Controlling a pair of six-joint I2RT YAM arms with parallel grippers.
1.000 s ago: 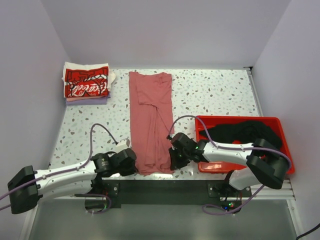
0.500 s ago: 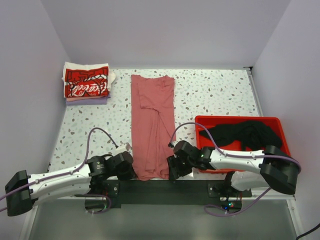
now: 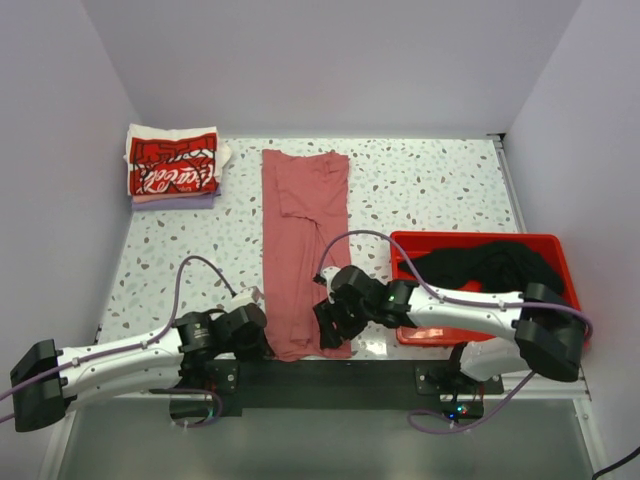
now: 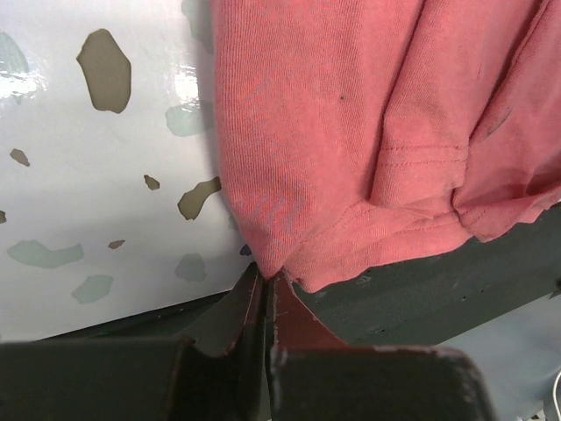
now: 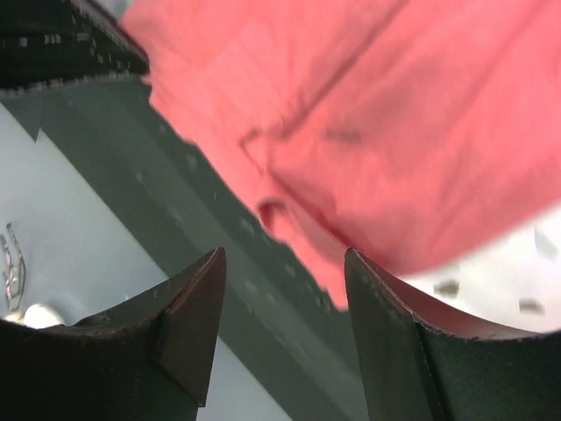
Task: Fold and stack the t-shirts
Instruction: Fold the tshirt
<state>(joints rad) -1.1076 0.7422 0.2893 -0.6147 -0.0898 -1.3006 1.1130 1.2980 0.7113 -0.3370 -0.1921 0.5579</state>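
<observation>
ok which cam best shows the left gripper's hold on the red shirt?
Left wrist: the left gripper is shut on the red shirt hem corner, close up. Top external shows the gripper at that corner, pinch hidden; right wrist shows the left gripper only at its top left edge.

Pale lilac walls [image 3: 330,60] close three sides; light soft and even; white tabletop [image 3: 430,185] speckled grey and brown; metal rail [image 3: 512,200] along its right edge; dark mounting strip [image 3: 320,378] at near edge; grey floor [image 3: 320,445] below.

Open tabletop [image 3: 420,190] between shirt [image 3: 303,240] and bin [image 3: 450,237]
</observation>
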